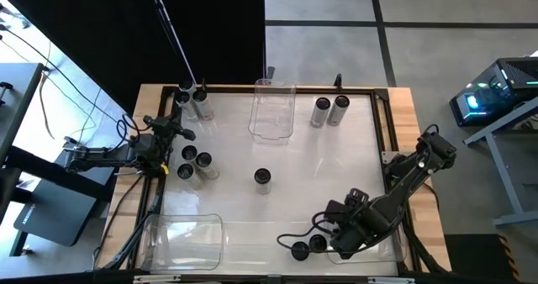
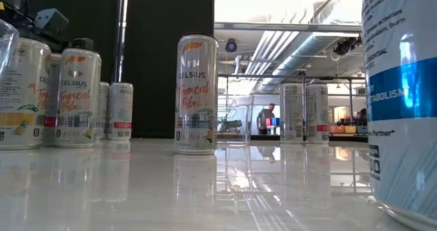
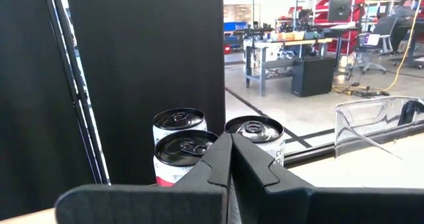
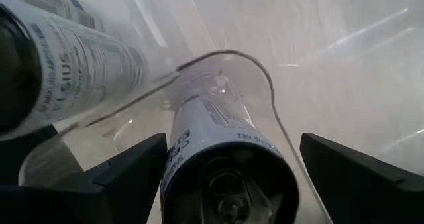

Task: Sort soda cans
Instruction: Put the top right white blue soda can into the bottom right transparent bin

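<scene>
1. The right gripper point(image 1: 324, 240) hangs at the table's point(image 1: 336, 166) near-right corner, fingers spread wide, holding nothing;
2. One soda can point(image 4: 222, 164) stands upright directly between them; the left gripper point(image 3: 230, 159), fingers together, waits far-left.

A close blue-labelled can point(image 2: 403, 101), perhaps, is cut off.

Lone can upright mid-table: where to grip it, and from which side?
Grip the lone can around its straight side wall at mid-height, coming from above. It stands upright with open table all round it, so fingers can likely close across the round body from either side. The left gripper is shut near the back-left cans; the right gripper is open around another can.
</scene>
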Tool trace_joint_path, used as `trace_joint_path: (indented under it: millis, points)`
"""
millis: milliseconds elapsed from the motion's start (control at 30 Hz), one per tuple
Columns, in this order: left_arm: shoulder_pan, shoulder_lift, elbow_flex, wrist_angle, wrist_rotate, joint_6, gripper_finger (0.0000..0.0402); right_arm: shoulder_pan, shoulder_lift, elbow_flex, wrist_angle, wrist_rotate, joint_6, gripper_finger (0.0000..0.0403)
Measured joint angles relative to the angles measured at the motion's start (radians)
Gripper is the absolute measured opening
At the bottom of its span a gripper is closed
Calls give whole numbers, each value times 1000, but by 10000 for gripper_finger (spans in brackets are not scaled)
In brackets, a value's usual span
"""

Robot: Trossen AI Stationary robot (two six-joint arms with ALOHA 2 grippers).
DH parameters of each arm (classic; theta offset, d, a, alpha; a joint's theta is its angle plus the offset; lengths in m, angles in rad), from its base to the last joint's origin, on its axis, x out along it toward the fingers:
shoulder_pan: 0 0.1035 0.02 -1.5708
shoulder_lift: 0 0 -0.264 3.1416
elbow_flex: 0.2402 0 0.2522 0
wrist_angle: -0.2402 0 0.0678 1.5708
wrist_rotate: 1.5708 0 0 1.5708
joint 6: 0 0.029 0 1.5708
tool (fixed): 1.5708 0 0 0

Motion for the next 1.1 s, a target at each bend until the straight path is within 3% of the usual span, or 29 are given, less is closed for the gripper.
trace_joint_path:
  millis: [233,533,1100]
  points:
    - [0,0,0,0,0,0,0,-1,0,-11,10,-33,1,335]
    - [0,0,0,0,0,0,0,-1,0,-12,13,-60,0,244]
    - [0,0,0,0,0,0,0,-1,2,-13,46,56,-71,244]
